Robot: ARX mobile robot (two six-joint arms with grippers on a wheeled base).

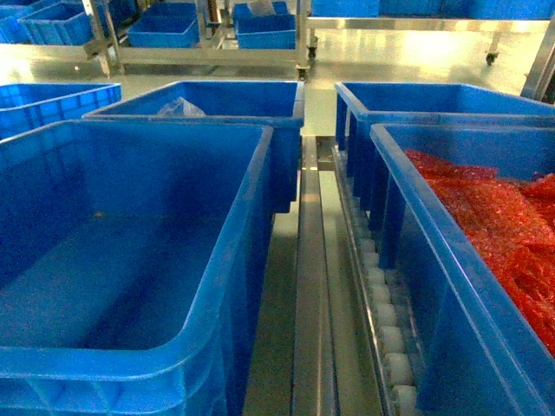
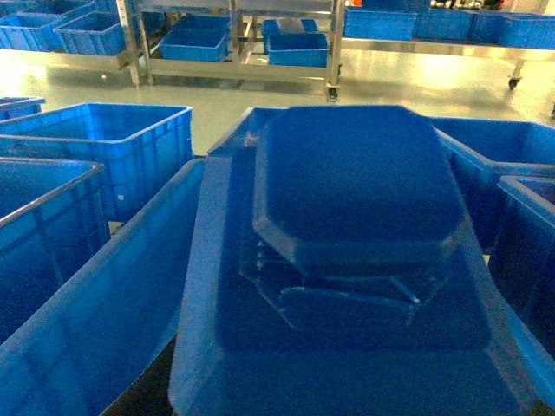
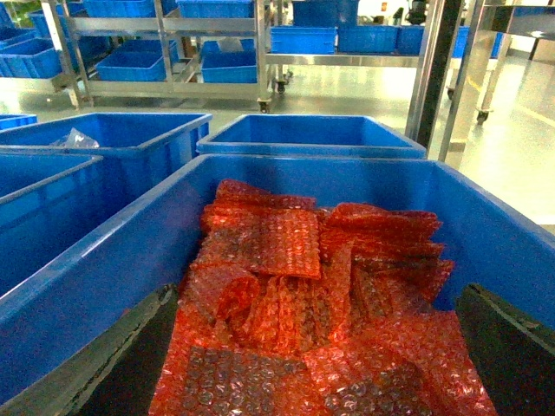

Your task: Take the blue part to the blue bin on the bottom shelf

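Note:
The blue part (image 2: 355, 191), a moulded piece with an eight-sided top, fills the left wrist view right at my left gripper's jaws and hangs above the bins. The fingers themselves are mostly hidden behind it. A large empty blue bin (image 1: 130, 251) stands at the near left on the bottom shelf, whose white roller track (image 1: 386, 334) and steel rail (image 1: 312, 260) run between the bins. My right gripper (image 3: 312, 364) is open, its dark fingers (image 3: 512, 347) wide apart over red bubble wrap (image 3: 303, 295). Neither gripper shows in the head view.
The bin on the right (image 1: 451, 260) holds the red bubble wrap. Behind the empty bin, another bin (image 1: 217, 104) contains a clear plastic bag (image 1: 179, 108). More blue bins sit on steel racks (image 1: 208, 56) across the shiny floor. A steel post (image 3: 431, 69) rises at the right.

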